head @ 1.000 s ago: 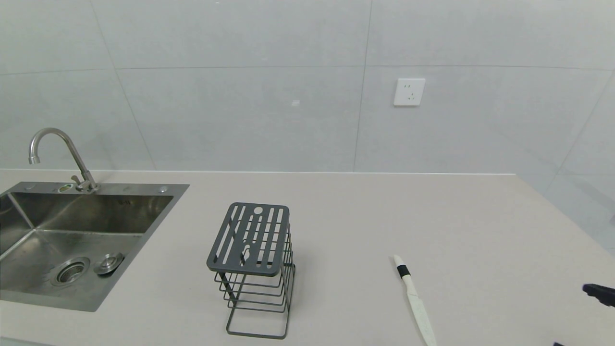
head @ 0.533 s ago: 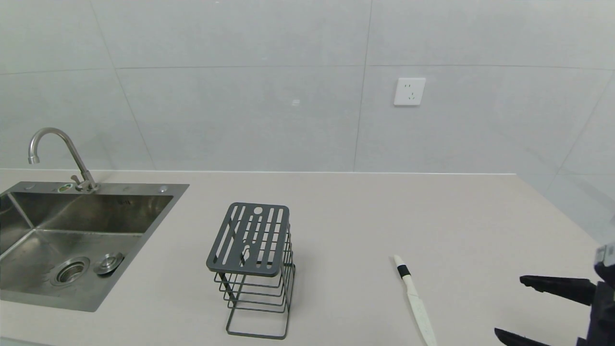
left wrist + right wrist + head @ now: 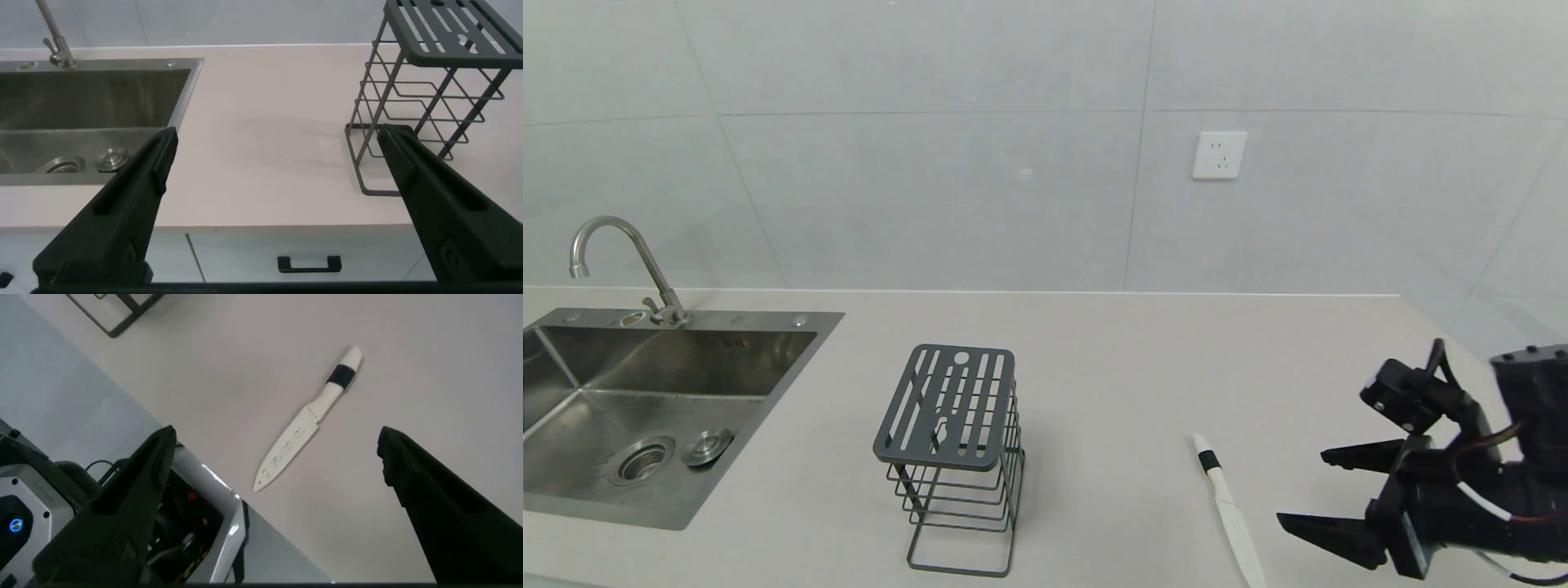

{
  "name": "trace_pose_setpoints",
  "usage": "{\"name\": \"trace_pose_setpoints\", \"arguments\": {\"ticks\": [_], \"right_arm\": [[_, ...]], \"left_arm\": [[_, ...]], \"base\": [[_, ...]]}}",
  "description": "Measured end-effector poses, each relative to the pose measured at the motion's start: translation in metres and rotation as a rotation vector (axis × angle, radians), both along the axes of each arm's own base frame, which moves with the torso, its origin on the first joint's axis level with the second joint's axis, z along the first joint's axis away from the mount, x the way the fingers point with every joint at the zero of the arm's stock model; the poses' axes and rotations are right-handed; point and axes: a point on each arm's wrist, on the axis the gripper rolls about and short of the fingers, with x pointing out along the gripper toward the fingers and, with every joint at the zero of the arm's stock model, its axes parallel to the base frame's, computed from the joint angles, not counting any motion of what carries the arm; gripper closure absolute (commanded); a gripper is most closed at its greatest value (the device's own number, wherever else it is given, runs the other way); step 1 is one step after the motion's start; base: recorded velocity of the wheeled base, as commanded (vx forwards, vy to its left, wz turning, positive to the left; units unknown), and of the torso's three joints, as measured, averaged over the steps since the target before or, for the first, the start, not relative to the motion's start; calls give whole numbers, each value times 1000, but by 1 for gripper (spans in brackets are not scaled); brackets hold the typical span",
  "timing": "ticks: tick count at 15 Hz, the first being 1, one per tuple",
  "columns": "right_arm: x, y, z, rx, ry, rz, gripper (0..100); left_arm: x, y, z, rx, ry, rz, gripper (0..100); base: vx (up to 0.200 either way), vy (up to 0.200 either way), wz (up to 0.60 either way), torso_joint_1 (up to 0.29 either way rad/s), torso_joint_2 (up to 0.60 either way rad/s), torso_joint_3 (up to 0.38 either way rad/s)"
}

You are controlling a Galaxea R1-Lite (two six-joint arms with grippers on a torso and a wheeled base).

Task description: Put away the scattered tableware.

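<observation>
Fingers (image 3: 1331, 541) of right gripper (image 3: 1300, 487) and left gripper (image 3: 276, 139) gape apart; knife (image 3: 1225, 502) lies on counter (image 3: 1135, 367) near rack (image 3: 947, 404).

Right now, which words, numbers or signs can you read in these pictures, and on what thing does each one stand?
No text can be read.
Knife: faint print on the blade, too blurred to read.
Sink: small mark on the back wall, too small to read.
Sticker on the sink rim: too small to read.
</observation>
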Motion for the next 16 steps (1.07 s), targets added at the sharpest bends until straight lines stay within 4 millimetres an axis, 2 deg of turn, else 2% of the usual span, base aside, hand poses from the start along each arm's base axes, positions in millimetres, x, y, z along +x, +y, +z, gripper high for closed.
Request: {"name": "trace_pose_setpoints", "arguments": {"ticks": [3, 8, 16], "right_arm": [[15, 13, -16, -55, 95, -90, 0], [37, 39, -30, -105, 154, -194, 0], [67, 57, -68, -224, 215, -261, 0]], "left_arm": [[0, 0, 0, 0, 0, 0, 0], [0, 0, 0, 0, 0, 0, 0], [0, 0, 0, 0, 0, 0, 0]], "base": [[0, 0, 0, 0, 0, 0], [0, 0, 0, 0, 0, 0], [0, 0, 0, 0, 0, 0]]}}
